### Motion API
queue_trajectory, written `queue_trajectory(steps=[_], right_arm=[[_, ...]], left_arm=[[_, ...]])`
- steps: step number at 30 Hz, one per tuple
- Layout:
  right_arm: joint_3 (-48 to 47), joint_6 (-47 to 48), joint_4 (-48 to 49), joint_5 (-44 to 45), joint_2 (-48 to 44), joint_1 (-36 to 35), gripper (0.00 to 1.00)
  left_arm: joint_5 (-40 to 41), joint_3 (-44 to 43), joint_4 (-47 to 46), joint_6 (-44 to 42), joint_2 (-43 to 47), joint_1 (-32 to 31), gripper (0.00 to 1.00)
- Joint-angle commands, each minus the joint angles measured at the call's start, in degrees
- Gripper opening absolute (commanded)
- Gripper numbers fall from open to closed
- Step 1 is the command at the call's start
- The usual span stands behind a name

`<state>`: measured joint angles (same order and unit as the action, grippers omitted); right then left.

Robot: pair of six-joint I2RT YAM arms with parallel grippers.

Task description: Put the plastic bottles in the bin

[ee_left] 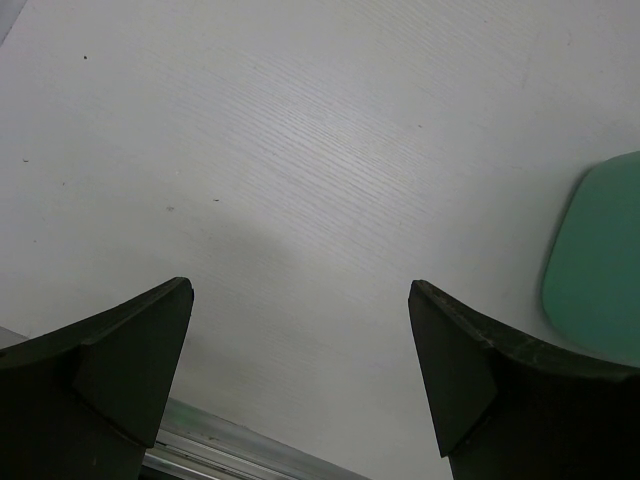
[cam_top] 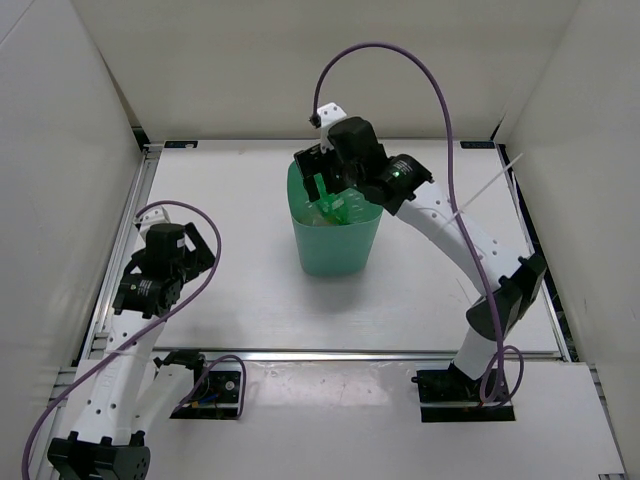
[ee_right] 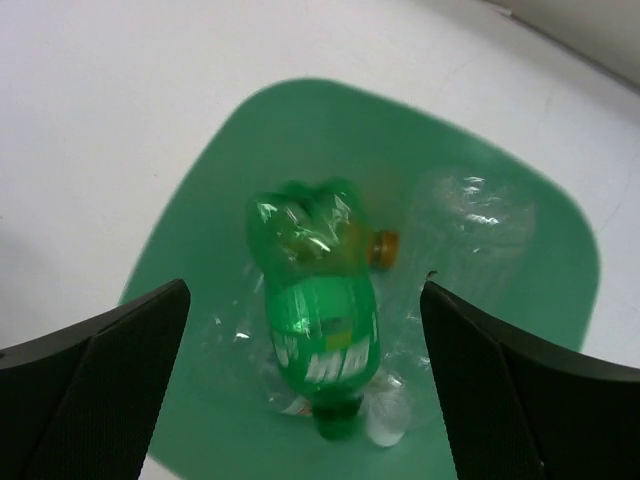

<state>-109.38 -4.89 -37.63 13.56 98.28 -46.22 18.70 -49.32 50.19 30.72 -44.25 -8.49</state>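
The mint-green bin (cam_top: pixel 335 250) stands at the middle of the table. My right gripper (cam_top: pixel 325 178) hangs over its far rim, jaws wide apart and touching nothing. In the right wrist view the gripper (ee_right: pixel 305 288) looks down into the bin (ee_right: pixel 230 170). A green soda bottle (ee_right: pixel 320 320) is dropping in, free of both fingers. Under and beside it are a clear bottle (ee_right: pixel 470 215), a white cap (ee_right: pixel 385 425) and an orange-capped bottle (ee_right: pixel 383 247). My left gripper (ee_left: pixel 300 287) is open over bare table at the left, holding nothing.
A metal rail (ee_left: pixel 230 455) runs along the table's near edge just below the left gripper. The bin's side (ee_left: pixel 600 260) shows at the right edge of the left wrist view. White walls (cam_top: pixel 80 120) enclose the table on three sides.
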Motion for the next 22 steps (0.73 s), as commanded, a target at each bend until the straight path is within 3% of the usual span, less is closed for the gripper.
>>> queue_trajectory(steps=[1, 3, 6, 10, 13, 17, 22], right_arm=[[-1.9, -5.2, -0.9, 3.3, -4.1, -0.2, 1.0], [-5.9, -7.8, -6.1, 7.4, -4.6, 2.1, 1.0], [-10.1, -15.3, -14.4, 6.7, -7.0, 8.2, 1.0], [-4.4, -17.9, -15.5, -22.3, -11.9, 22.7, 1.0], [3.1, -21.5, -17.9, -34.8, -13.1, 33.9, 1.0], [11.3, -22.7, -18.4, -49.9, -13.7, 43.5, 1.0], [16.2, -23.9, -19.3, -43.2, -16.9, 49.7, 1.0]], left_arm=[[1.5, 0.5, 0.4, 1.6, 0.2, -0.2, 1.0], [2.6, 0.5, 0.4, 1.6, 0.2, -0.2, 1.0], [3.2, 0.5, 0.4, 2.1, 0.7, -0.2, 1.0], [4.3, 1.0, 0.4, 2.8, 1.9, -0.2, 1.0], [5.5, 1.0, 0.4, 2.8, 1.9, -0.2, 1.0], [9.8, -0.3, 2.5, 3.5, 1.4, -0.2, 1.0], [17.8, 0.2, 3.3, 4.6, 2.7, -0.2, 1.0]])
